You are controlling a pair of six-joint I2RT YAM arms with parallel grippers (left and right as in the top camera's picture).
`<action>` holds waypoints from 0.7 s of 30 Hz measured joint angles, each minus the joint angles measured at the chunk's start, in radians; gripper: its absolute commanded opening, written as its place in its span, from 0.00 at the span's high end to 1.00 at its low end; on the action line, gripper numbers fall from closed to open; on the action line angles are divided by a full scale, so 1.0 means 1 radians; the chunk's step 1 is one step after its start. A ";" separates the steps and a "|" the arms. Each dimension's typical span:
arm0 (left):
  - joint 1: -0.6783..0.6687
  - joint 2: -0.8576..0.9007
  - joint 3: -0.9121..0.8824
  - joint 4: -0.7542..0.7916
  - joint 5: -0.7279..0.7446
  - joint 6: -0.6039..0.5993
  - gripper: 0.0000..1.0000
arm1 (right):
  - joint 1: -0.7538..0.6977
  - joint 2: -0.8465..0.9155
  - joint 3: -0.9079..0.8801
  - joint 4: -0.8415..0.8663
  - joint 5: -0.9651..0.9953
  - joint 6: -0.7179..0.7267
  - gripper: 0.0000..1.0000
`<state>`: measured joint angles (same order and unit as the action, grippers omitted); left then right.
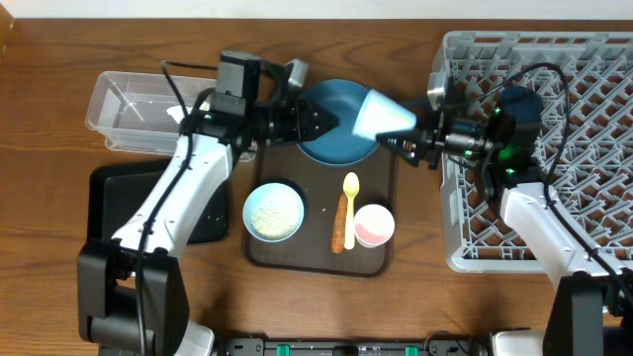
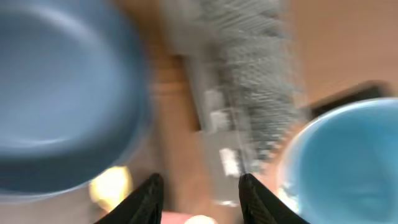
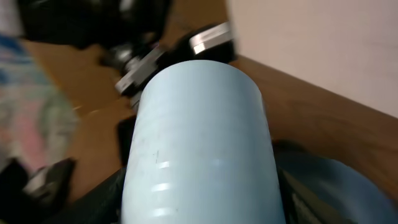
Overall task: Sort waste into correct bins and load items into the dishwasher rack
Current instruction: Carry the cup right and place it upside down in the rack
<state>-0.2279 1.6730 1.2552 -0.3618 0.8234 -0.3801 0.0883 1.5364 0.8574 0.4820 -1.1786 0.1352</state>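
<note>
The light blue cup (image 1: pixel 381 116) lies on its side in the air over the dark blue plate (image 1: pixel 331 146), with my right gripper (image 1: pixel 407 135) shut on its narrow end. In the right wrist view the cup (image 3: pixel 199 124) fills the gap between the jaws of the right gripper (image 3: pixel 199 202). My left gripper (image 1: pixel 331 121) stands open just left of the cup's mouth and holds nothing. The blurred left wrist view shows the left gripper (image 2: pixel 200 182) with its fingers apart, the plate (image 2: pixel 62 93) to the left and the cup (image 2: pixel 348 168) to the right. The grey dishwasher rack (image 1: pixel 593 99) is at the right.
On the brown tray (image 1: pixel 297 259) are a white bowl (image 1: pixel 274 212) of rice, a pale yellow spoon (image 1: pixel 350 198), an orange carrot piece (image 1: pixel 340 227) and a pink cup (image 1: pixel 374 225). A clear tub (image 1: pixel 134 104) and a black tray are at the left.
</note>
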 measured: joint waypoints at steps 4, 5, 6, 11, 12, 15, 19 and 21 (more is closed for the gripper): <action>0.036 0.000 0.000 -0.080 -0.167 0.033 0.58 | -0.026 0.000 0.000 -0.003 0.103 0.017 0.77; 0.046 0.000 0.000 -0.093 -0.191 0.041 0.58 | -0.030 0.000 0.000 -0.005 0.134 0.023 0.78; 0.056 0.000 0.000 -0.104 -0.211 0.047 0.57 | -0.038 0.000 0.000 -0.010 0.157 0.027 0.78; 0.103 0.000 0.000 -0.140 -0.270 0.079 0.58 | -0.080 -0.032 0.007 -0.164 0.295 0.038 0.82; 0.111 0.000 0.000 -0.143 -0.279 0.085 0.58 | -0.089 -0.048 0.019 -0.235 0.336 0.030 0.82; 0.130 0.000 0.000 -0.158 -0.318 0.097 0.58 | -0.108 -0.092 0.079 -0.457 0.463 -0.024 0.82; 0.149 -0.014 0.000 -0.179 -0.386 0.119 0.58 | -0.110 -0.143 0.205 -0.699 0.639 -0.114 0.83; 0.155 -0.032 0.000 -0.195 -0.437 0.124 0.58 | -0.110 -0.160 0.266 -0.787 0.717 -0.145 0.83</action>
<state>-0.0727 1.6405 1.2552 -0.5564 0.3866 -0.2558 -0.0219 1.3762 1.1233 -0.3054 -0.4614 -0.0093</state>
